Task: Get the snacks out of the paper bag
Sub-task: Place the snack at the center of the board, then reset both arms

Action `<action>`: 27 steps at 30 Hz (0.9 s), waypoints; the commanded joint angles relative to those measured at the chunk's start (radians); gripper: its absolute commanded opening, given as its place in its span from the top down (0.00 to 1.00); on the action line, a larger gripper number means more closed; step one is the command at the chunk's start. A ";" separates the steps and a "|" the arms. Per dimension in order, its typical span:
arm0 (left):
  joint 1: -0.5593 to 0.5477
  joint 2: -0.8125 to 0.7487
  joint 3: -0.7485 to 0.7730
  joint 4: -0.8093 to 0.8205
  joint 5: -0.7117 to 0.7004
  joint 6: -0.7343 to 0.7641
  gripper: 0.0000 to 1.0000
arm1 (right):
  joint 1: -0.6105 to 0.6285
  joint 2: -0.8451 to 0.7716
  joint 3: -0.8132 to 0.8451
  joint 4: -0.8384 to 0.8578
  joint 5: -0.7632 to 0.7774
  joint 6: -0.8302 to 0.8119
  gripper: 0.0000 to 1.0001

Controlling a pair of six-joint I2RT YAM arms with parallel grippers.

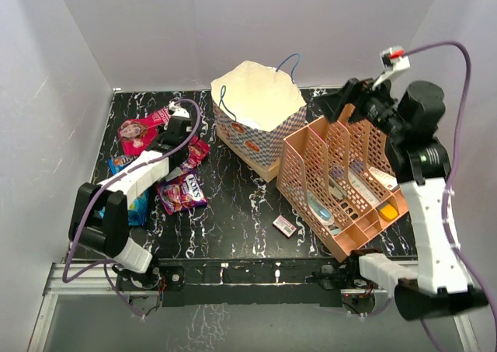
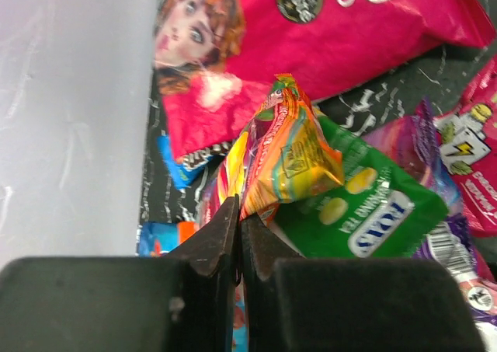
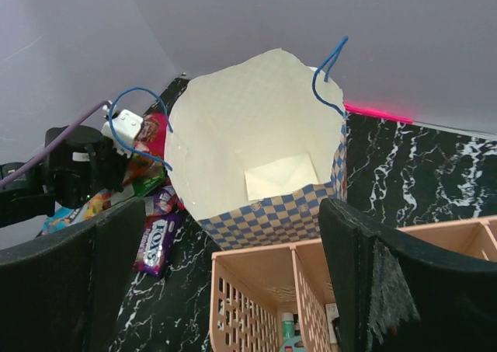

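Paper bag (image 1: 262, 141), blue-and-white checkered: found upright at the back middle of the black marbled tabletop (image 1: 233, 206), mouth open, white inside showing, blue cord handles up. Logged it just beside the peach rack (image 1: 342, 173) on its right. Saw the right gripper (image 3: 233, 209) raised over the rack's far corner, fingers (image 3: 365, 251) spread wide, holding nothing, touching nothing, framing the bag's mouth in the wrist view. Found the left gripper (image 2: 238, 216) left of the bag, over the snacks (image 1: 175, 182) lying out on the tabletop. Noted its fingers (image 2: 213, 239) pressed together, pinching the lower edge of an orange packet (image 2: 287, 150) that stood tilted above the pile. Noted a green packet (image 2: 373, 204) beneath it, a pink-red bag (image 2: 373, 26) behind, purple packets (image 1: 184, 190) nearer the arms, a blue chip bag (image 1: 138, 204) partly under the left arm. Spotted a small white-pink box (image 1: 285, 226) lying apart on the near tabletop.
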State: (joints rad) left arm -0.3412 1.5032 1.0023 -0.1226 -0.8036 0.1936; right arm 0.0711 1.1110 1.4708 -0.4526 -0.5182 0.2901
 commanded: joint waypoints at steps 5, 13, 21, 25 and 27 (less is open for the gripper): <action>0.005 -0.039 0.101 -0.151 0.107 -0.201 0.61 | 0.000 -0.233 -0.140 -0.026 0.209 -0.081 0.02; 0.005 -0.283 0.288 -0.274 0.388 -0.346 0.22 | 0.036 -0.260 -0.056 -0.148 0.337 -0.112 0.02; 0.003 -0.589 0.283 0.083 0.731 -0.308 0.06 | 0.114 -0.293 0.111 -0.241 0.508 -0.185 0.02; -0.056 -0.605 0.402 0.037 0.757 -0.207 0.02 | 0.119 -0.290 0.241 -0.300 0.548 -0.183 0.02; -0.101 -0.612 0.450 0.018 0.725 -0.163 0.02 | 0.118 -0.284 0.316 -0.329 0.559 -0.173 0.02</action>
State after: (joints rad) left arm -0.3775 0.8795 1.3788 -0.1017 -0.1287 -0.0715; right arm 0.1841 0.8429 1.6444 -0.7502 -0.0349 0.1291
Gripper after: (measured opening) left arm 0.982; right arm 0.984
